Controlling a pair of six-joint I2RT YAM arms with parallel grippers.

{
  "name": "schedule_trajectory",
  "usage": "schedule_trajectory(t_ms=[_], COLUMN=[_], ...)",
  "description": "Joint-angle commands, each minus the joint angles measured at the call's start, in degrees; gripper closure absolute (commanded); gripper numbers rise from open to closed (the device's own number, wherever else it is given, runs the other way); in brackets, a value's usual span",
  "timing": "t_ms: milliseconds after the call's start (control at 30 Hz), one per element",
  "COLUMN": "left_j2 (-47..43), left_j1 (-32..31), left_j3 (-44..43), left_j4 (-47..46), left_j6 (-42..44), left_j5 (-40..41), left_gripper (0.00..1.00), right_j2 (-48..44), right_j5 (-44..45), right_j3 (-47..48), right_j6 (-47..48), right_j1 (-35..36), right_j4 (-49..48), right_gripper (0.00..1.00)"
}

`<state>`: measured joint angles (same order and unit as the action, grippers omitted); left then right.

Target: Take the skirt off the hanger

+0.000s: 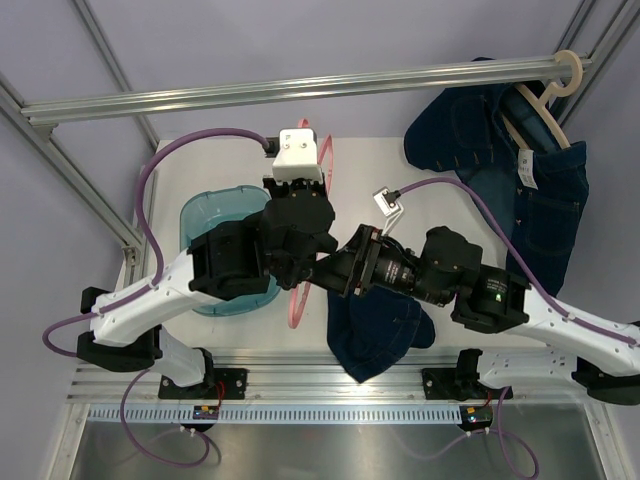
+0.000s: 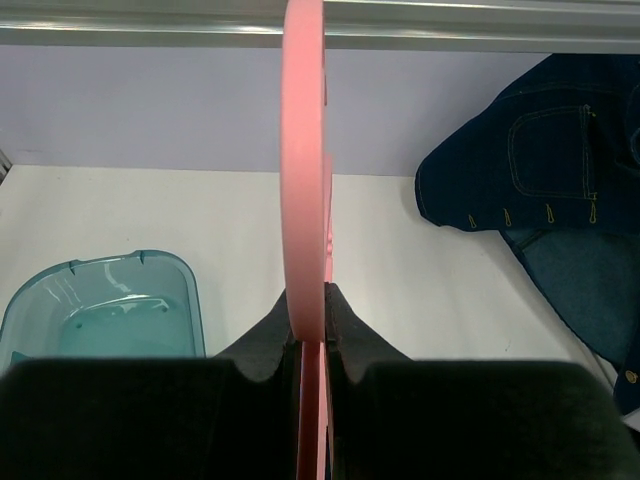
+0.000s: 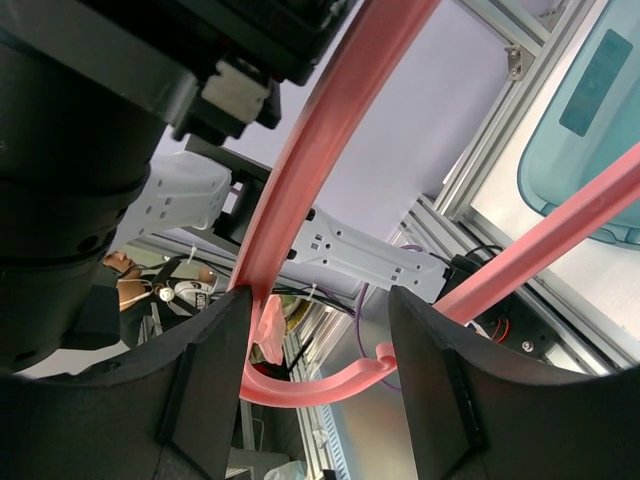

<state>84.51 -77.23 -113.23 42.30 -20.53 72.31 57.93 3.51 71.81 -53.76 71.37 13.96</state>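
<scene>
Your left pincer (image 2: 310,300) is clamped on the pink hanger (image 2: 303,150), which its wrist view shows edge-on and upright, so let that arm be the anchor until the other has a grip. The right pincer (image 3: 318,300) stands partly spread. The hanger's curved arm passes through the gap close to one side, and nothing is pinched. That is plastic, not cloth, so closing here would, I judge, let the right pincer take over the frame from the left. The skirt (image 1: 375,335), dark denim, lies bunched at the near edge of the worktop (image 1: 360,170), just under the right wrist. I cannot tell whether any of it is caught on the hanger, since both arms cover that spot from above. Close the right pincer on the hanger, then open the left one. Until the right has closed, hold the left side firm so the frame doesn't twist. As for pose, the left forearm reaches in from the left, with its wrist over the middle of the worktop beside the teal basin (image 1: 215,215). The right arm is folded across toward it, wrist rolled so its view sits tilted, and the two pincers nearly meet.
</scene>
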Motion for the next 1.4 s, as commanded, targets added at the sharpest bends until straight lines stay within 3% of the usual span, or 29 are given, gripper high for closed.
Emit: schedule_trajectory(t_ms=[0, 233, 1067, 1100, 1200, 1367], left_j2=[-0.3, -1.8, -0.4, -0.3, -0.5, -0.8], left_j1=[-0.6, -0.6, -1.9, -1.8, -2.0, -1.9], left_j3=[-1.6, 0.5, 0.2, 0.2, 0.3, 0.8], left_j4=[-3.9, -5.1, -7.9, -7.9, -7.9, -7.1], left_j6=[0.2, 0.5, 3.7, 3.7, 3.7, 3.0], left_j5=[3.3, 4.0, 5.6, 5.6, 5.6, 5.8], left_gripper=[1.0, 1.0, 1.0, 1.0, 1.0, 1.0], right_j2=[-1.1, -4.7, 0.7, 1.0, 1.0, 0.8], right_j5=[3.8, 6.3, 3.9, 4.0, 4.1, 4.0], right_j3=[2.8, 0.3, 3.3, 3.4, 2.6, 1.8], right_j6=[1.4, 0.6, 0.2, 0.2, 0.2, -0.5], right_j1=[1.7, 2.6, 5.2, 5.4, 5.5, 5.6], right_j4=[-4.2, -4.5, -6.2, -6.4, -7.4, -9.4], right_gripper=[0.36, 0.38, 0.38, 0.41, 0.6, 0.59])
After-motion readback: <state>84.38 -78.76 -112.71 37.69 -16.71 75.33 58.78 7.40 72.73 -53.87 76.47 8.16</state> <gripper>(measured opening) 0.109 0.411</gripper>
